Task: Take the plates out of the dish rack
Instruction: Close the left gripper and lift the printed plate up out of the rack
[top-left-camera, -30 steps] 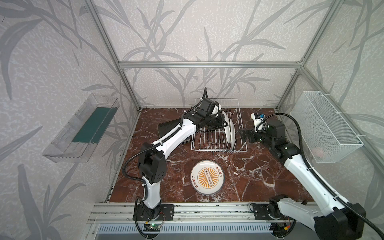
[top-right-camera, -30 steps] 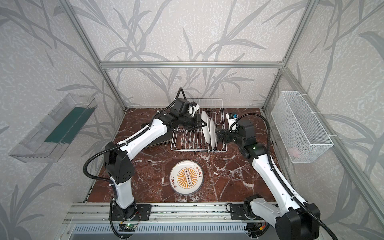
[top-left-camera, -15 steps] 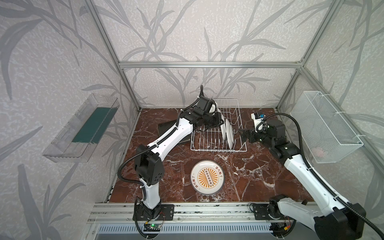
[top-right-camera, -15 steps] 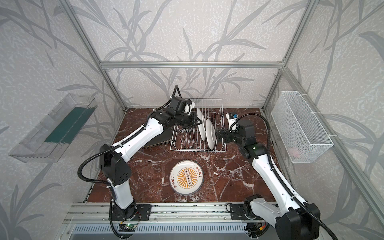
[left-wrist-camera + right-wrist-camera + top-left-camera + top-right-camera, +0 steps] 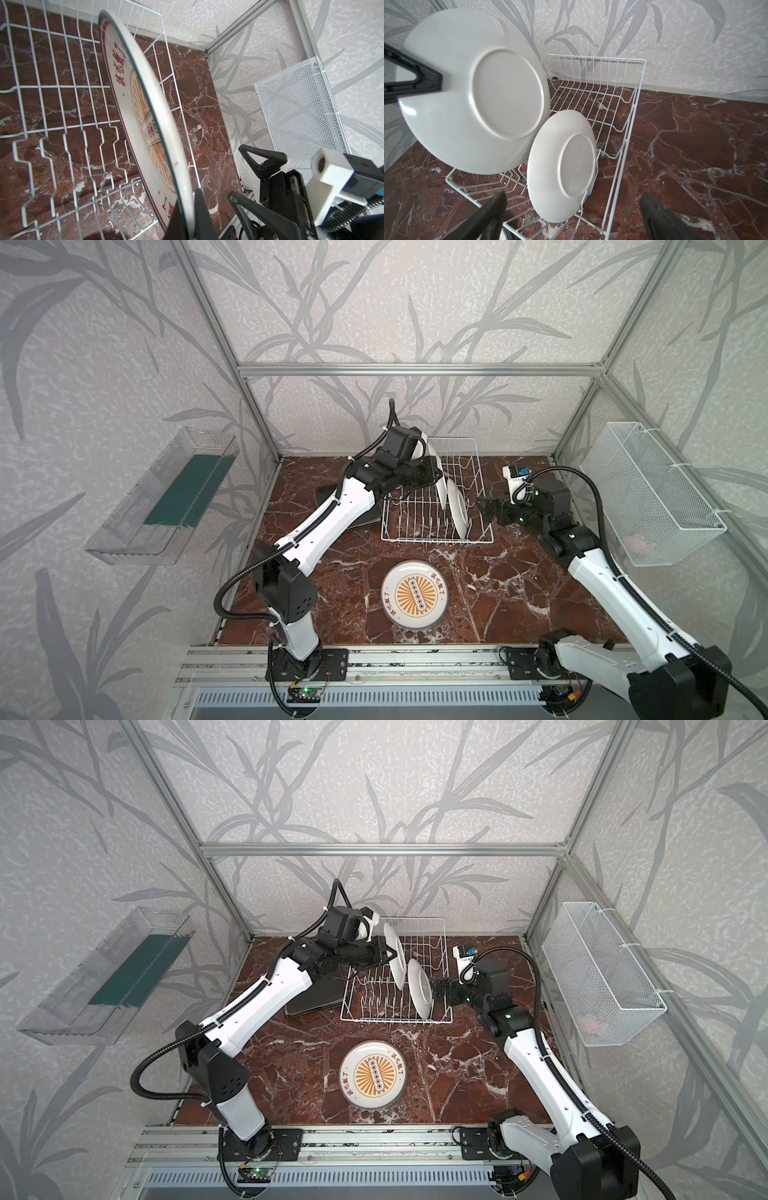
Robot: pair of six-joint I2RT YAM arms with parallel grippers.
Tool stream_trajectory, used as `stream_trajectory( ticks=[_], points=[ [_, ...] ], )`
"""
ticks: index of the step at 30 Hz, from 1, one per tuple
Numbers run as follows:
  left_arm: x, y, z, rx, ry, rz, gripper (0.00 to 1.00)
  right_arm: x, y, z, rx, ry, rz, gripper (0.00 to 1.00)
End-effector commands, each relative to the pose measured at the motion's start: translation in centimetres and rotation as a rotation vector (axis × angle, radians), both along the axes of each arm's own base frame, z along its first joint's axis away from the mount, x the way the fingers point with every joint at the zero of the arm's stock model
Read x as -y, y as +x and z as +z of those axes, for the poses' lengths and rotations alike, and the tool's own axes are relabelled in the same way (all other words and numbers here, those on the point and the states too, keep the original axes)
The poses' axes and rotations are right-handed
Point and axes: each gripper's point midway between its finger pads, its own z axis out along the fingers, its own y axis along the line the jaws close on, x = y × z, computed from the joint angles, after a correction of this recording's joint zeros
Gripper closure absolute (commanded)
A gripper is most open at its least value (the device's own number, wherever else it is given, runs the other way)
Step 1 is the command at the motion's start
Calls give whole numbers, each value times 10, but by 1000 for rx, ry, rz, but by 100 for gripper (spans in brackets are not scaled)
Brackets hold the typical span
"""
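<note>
Middle of the unloading, by the look of it. Holding one round plate (image 5: 394, 957) by its rim with the left jaws, closed tight on the edge, the plate on edge and raised above the far left part of the dish rack (image 5: 430, 946). Hard to tell whether quite clear of the prongs (image 5: 372, 998).

Hovering with the right jaws spread wide and empty, just beside the right side of the rack. Facing there the plain back of the second round plate (image 5: 419, 988), standing between the prongs at the near right corner of the rack.

Out of the rack: a third round plate (image 5: 373, 1074), lying face up on the counter (image 5: 457, 1073) near the middle of its front edge. Also square plates (image 5: 318, 996), stacked flat just beside the left side of the rack.

Next, probably: carry the held plate away, turn it flat, set it on a free part of the counter. Calls for a firm pinch on a thin, smooth rim, and care not to knock the standing plate close by.

Hard, glossy round plates with white backs, a raised foot ring, a grey rim line, red characters and an orange sunburst. Thin white wire for the rack. Red-brown marble with white veins for the counter.
</note>
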Motion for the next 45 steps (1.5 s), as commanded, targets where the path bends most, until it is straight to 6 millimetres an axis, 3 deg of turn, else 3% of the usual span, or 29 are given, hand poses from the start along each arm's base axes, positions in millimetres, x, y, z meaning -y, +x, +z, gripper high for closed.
stream_trajectory(
  ticks=[1, 9, 20, 31, 38, 45],
  points=[
    [-9, 0, 47, 152, -29, 12, 100, -2, 3, 9, 27, 28, 2, 1],
    [-29, -7, 62, 296, 91, -6, 100, -16, 1, 20, 13, 90, 71, 1],
    [-82, -10, 45, 580, 489, -10, 100, -44, 6, 56, -39, 243, 180, 0],
    [-83, -31, 46, 846, 664, -198, 100, -68, 11, 89, -87, 397, 274, 0],
    [-73, -61, 13, 1101, 876, -422, 100, -83, 15, 94, -156, 459, 335, 0],
    [-81, -66, -9, 1147, 1075, -499, 100, -90, 23, 94, -162, 485, 338, 5]
  ],
)
